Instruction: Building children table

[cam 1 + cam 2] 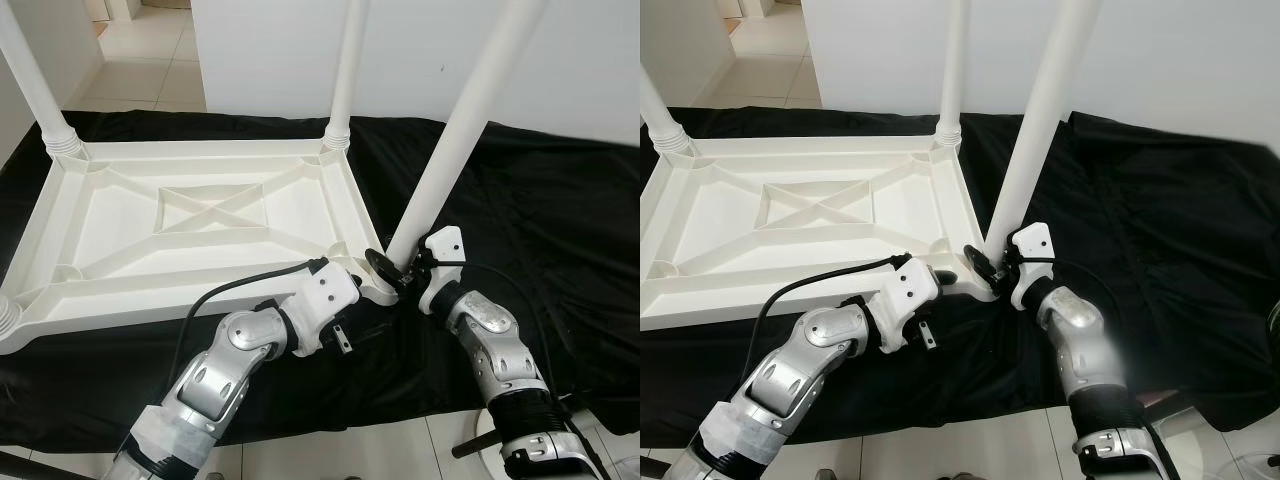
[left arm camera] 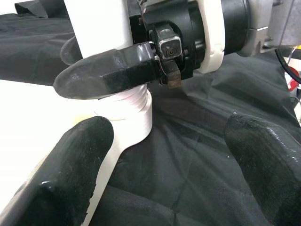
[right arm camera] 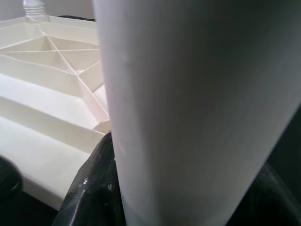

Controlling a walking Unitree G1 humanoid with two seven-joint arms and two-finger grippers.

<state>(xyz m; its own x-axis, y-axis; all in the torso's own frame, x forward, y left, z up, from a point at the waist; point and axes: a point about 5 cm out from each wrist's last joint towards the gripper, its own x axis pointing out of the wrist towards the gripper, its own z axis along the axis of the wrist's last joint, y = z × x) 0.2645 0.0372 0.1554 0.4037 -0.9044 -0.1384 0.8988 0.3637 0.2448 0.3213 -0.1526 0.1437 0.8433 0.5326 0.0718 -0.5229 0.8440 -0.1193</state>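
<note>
The white plastic leg stands in the near right corner socket of the upside-down table, which lies on a black cloth over a table top. The right pincer is clamped round the leg's base, and the left pincer hangs apart just beside the corner. Keep the leg plumb and twist it home, I'd say. It looks only partly seated. Smooth tube, ribbed collar, braced underside.
</note>
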